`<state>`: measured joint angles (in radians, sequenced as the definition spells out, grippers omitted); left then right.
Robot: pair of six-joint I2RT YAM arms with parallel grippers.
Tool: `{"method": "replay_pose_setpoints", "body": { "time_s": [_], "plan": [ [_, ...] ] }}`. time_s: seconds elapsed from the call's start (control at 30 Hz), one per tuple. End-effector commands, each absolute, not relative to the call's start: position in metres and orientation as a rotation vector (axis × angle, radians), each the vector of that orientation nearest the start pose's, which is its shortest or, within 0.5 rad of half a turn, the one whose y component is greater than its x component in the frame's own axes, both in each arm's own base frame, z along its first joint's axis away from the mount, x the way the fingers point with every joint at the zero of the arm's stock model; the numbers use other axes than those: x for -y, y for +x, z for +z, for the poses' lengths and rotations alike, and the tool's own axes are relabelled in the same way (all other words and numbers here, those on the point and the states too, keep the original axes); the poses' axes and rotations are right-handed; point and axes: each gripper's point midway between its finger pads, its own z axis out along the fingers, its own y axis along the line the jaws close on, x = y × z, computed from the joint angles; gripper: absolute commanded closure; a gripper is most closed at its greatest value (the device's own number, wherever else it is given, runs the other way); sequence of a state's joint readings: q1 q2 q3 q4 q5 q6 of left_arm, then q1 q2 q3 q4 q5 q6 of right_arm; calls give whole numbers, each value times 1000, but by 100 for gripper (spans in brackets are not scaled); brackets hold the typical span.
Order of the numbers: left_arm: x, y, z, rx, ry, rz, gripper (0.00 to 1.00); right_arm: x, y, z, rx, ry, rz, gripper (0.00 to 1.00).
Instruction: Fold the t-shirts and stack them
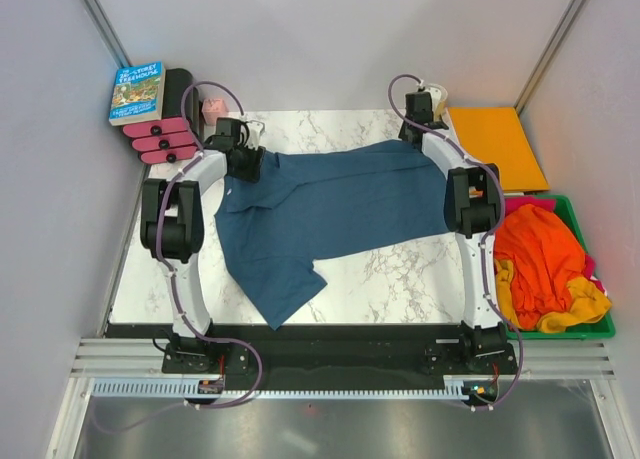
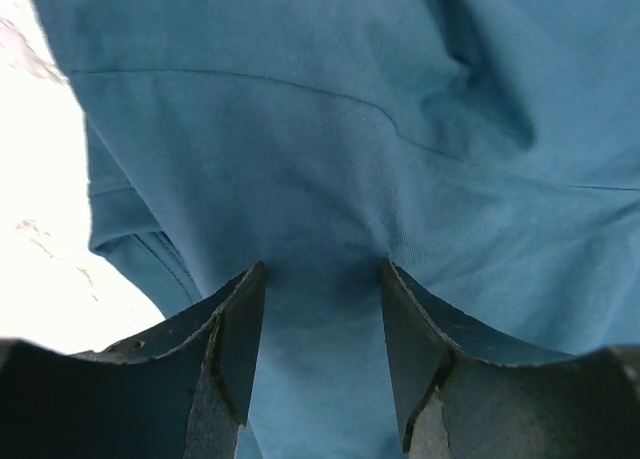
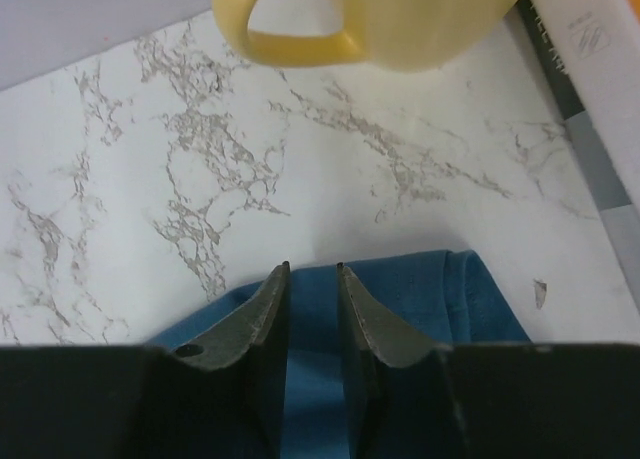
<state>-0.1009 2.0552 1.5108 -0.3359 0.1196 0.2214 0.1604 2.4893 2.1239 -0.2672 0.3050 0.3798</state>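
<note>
A blue t-shirt (image 1: pixel 330 204) lies spread on the marble table (image 1: pixel 400 279), one sleeve hanging toward the near left. My left gripper (image 1: pixel 245 162) is at its far-left corner; in the left wrist view its jaws (image 2: pixel 322 269) stand half open, pressed onto the blue cloth (image 2: pixel 330 129). My right gripper (image 1: pixel 417 134) is at the shirt's far-right corner; in the right wrist view (image 3: pixel 312 269) the jaws stand a narrow gap apart, astride the shirt's edge (image 3: pixel 470 289). A flat orange object (image 1: pixel 495 144) lies at the far right.
A green bin (image 1: pixel 575 224) at the right holds a heap of orange and yellow clothes (image 1: pixel 540 264). A yellow mug (image 3: pixel 400 19) stands just beyond the right gripper. A book (image 1: pixel 137 91) and pink items (image 1: pixel 160 139) sit at the far left corner.
</note>
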Motion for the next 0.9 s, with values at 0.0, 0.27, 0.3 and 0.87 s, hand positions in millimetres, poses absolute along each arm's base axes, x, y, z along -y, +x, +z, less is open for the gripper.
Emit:
{"method": "replay_pose_setpoints", "body": {
  "time_s": [0.0,0.27,0.3,0.87],
  "plan": [
    [56,511,51,-2457,468,-13,43,-79,651,66,-2146,406,29,67],
    [37,513,33,-2520,509,108,45,-86,632,108,-2042,408,72,55],
    [37,514,36,-2501,486,93,44,-87,631,125,-2017,400,77,54],
    [62,427,106,-2383,584,-205,63,-124,557,189,-1937,358,122,45]
  ]
}}
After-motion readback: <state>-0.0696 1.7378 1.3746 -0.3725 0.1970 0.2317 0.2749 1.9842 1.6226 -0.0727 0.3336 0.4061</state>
